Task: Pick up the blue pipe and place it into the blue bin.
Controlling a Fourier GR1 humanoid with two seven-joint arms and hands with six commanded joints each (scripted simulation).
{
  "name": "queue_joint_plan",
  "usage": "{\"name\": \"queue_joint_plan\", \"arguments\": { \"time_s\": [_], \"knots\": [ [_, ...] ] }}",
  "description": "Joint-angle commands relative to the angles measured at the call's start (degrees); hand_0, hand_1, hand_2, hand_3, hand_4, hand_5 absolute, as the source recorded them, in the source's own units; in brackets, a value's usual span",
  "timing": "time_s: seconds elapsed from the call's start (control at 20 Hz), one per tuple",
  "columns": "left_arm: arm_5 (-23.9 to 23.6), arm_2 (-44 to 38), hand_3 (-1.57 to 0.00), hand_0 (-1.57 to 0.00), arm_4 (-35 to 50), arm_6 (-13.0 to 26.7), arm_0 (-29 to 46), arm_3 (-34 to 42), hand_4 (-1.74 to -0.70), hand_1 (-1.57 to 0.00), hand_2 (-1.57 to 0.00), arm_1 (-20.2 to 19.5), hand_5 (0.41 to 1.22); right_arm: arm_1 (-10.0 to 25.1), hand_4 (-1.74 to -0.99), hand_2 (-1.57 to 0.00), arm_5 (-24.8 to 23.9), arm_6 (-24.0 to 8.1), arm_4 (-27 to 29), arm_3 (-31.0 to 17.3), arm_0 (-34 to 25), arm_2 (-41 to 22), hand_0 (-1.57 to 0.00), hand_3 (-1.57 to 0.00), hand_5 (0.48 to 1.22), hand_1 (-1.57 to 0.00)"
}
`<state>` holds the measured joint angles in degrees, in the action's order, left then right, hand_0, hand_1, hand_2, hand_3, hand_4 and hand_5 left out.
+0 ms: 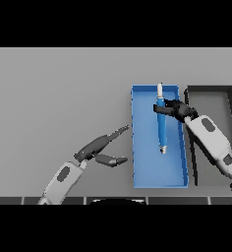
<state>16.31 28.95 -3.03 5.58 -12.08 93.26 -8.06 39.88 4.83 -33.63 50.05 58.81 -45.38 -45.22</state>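
My left robot hand (99, 149) lies idle low over the grey tabletop (54, 98), fingers straight and relaxed, thumb splayed toward the bin, holding nothing and touching nothing I can make out. Just beyond its fingertips sits the blue bin (143, 167), long side running away from me, with a dark bin (227, 98) alongside on its far side. My right robot hand (177, 110) reaches in from the lower right across the blue bin's right wall, dark fingers curled round the upper part of the blue pipe (161, 129). The pipe's long axis runs nearly parallel to the bin's long walls, its pale tip pointing past the robot hand toward the far rim, its blue body trailing back toward me below the fingers. I cannot tell whether the pipe rests on the bin floor or hangs just above it. I judge the carry complete; what is left turns on opening those fingers so the pipe settles flat inside the walls.
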Motion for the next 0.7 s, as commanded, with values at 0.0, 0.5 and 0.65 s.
{"name": "queue_joint_plan", "arguments": {
  "time_s": [0.0,0.5,0.65],
  "knots": [
    [0.1,-0.2,0.00,0.00,0.2,0.2,-0.1,-0.2,-0.88,0.00,0.00,-0.1,0.480,0.0,-1.131,-0.06,0.2,0.1,-0.6,-0.5,-0.4,-0.3,-0.07,-0.04,0.829,-0.07],
    [0.3,-0.1,0.00,0.00,0.4,1.5,0.2,0.5,-0.89,0.00,0.00,-0.4,0.479,-1.3,-1.152,-0.02,1.1,2.2,0.2,-1.2,0.0,0.2,-0.21,0.00,0.802,-0.10],
    [0.4,0.4,0.00,0.00,0.1,0.8,0.8,0.1,-0.89,0.00,0.00,-0.1,0.480,-0.8,-1.152,-0.02,1.5,1.8,0.2,-1.1,-0.1,0.2,-0.21,0.00,0.798,-0.10]
  ]
}}
